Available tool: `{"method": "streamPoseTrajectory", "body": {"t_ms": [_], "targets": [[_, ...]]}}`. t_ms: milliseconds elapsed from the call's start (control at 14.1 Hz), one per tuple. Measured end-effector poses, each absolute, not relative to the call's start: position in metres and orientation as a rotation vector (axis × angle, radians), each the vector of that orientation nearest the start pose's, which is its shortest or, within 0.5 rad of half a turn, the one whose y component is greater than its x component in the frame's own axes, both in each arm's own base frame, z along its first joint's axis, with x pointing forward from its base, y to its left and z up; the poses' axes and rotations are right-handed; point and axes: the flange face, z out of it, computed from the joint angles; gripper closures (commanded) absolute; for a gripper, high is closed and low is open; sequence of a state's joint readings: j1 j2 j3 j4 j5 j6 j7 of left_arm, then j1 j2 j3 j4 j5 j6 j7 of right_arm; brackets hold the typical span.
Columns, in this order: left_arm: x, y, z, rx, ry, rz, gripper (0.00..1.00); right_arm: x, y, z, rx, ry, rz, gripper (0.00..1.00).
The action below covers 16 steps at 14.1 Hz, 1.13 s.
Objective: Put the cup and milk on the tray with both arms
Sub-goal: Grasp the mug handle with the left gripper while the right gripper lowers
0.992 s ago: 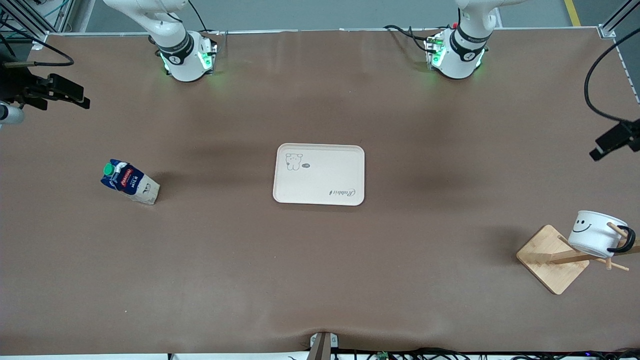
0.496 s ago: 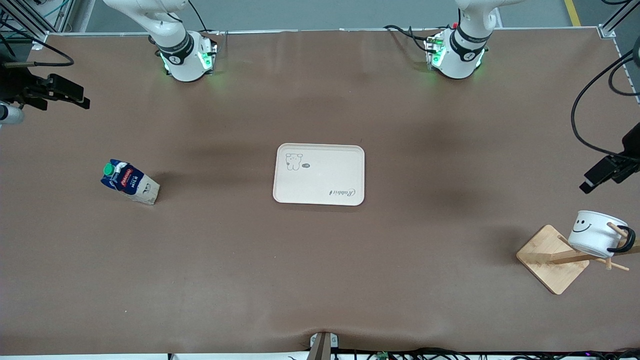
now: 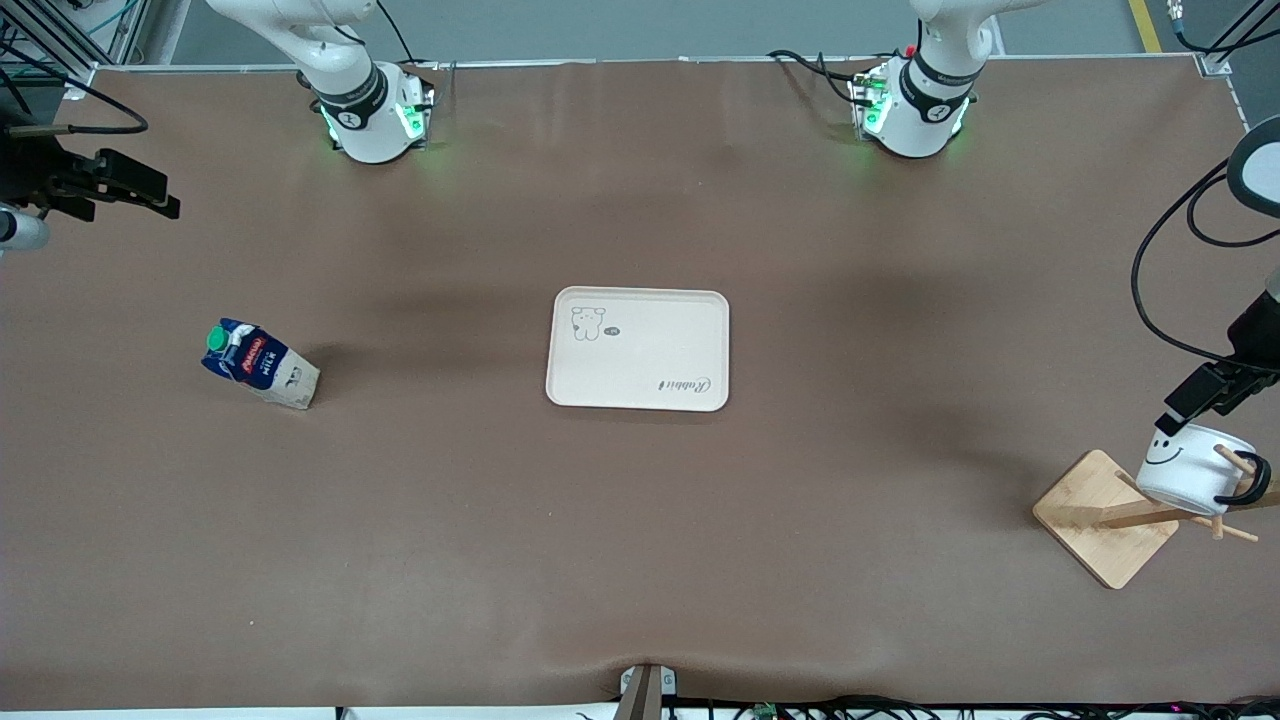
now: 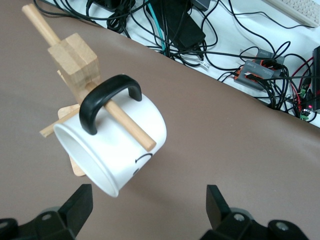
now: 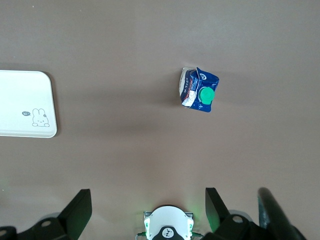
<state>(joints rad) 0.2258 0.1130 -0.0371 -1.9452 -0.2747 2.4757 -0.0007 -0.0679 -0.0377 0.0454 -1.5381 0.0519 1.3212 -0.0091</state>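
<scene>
Bare brown table (image 3: 640,550) surrounds the tray (image 3: 638,348).

left gripper (image 3: 1190,401) dropped down from up over the table's left-arm end, now right above the cup (image 3: 1192,467) on its rack, fingers spread wide

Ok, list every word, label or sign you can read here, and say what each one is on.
"Rabbit": cursive script on the tray, upside down in the front view, with a small animal drawing at another corner.
Milk: red label and white lettering, too small to read.
Cup: a black smiley face, no words.
Left gripper and right gripper: no markings visible.
</scene>
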Motion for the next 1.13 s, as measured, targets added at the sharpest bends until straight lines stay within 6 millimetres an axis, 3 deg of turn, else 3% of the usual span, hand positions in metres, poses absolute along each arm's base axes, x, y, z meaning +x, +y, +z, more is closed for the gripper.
{"method": "streamPoseTrajectory", "body": {"t_ms": [425,638,1133], "targets": [[0.610,0.135,0.459,-3.173,-0.588,-0.754,0.10,0.525,-0.006,0.624,-3.070,0.011,0.319,0.00],[0.615,0.137,0.449,-3.166,-0.601,-0.773,0.17,0.530,-0.006,0.615,-3.067,0.011,0.344,0.00],[0.620,0.136,0.447,-3.166,-0.590,-0.783,0.23,0.560,-0.020,0.551,-3.033,0.048,0.517,0.00]]}}
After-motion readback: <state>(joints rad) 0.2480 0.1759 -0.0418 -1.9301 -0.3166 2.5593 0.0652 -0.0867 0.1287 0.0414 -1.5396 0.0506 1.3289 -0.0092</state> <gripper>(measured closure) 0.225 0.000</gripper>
